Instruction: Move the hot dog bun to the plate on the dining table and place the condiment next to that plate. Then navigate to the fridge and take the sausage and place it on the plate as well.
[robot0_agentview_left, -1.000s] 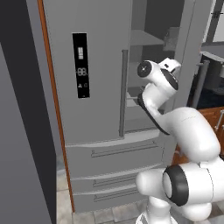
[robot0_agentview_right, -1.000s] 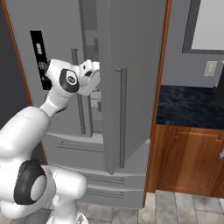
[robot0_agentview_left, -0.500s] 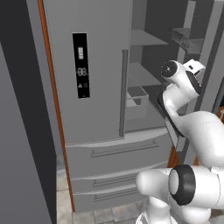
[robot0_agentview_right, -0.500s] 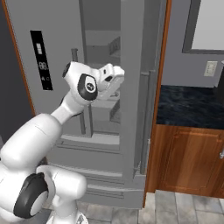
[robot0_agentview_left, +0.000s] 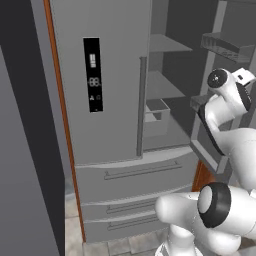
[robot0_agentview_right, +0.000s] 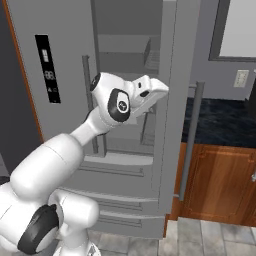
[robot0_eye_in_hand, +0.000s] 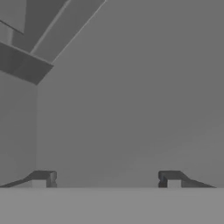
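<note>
The fridge runs past the top edge in both base views. Its open right door exposes the shelves inside.

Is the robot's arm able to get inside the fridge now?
Probably yes. The fridge has its right door swung open, so the shelves are exposed. The open end effector holds nothing and faces a grey surface.
</note>
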